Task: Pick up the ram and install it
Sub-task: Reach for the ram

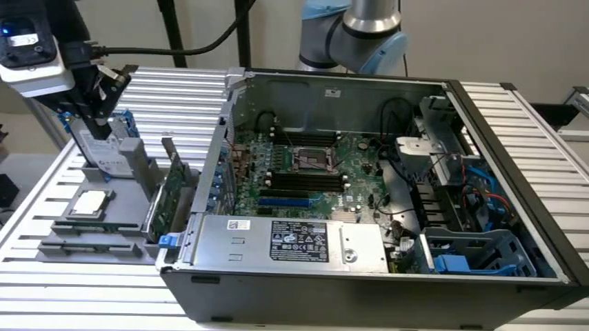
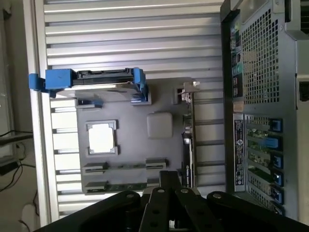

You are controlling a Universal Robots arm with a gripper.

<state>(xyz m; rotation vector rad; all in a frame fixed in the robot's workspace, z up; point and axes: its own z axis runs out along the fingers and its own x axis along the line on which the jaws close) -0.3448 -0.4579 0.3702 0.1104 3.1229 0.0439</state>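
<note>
Two ram sticks stand on edge in a grey holder (image 1: pixel 129 207), side by side: one ram stick (image 1: pixel 85 226) (image 2: pixel 124 167) and a second (image 1: pixel 78 246) (image 2: pixel 118 186) closer to the holder's edge. My gripper (image 1: pixel 96 123) (image 2: pixel 169 178) hangs above the holder near the hard drive end, well clear of the sticks. Its fingers look shut with nothing between them. In the open computer case (image 1: pixel 515 138), the motherboard (image 1: pixel 313 162) shows its black memory slots (image 1: pixel 304 181).
The holder also carries a silver hard drive in a blue frame (image 1: pixel 106 152) (image 2: pixel 91 79), a square processor (image 1: pixel 90 202) (image 2: pixel 102 137) and an upright green expansion card (image 1: pixel 165 196) (image 2: pixel 188 140). The case wall (image 2: pixel 256 111) stands beside the holder on the slatted metal table (image 1: pixel 55 289).
</note>
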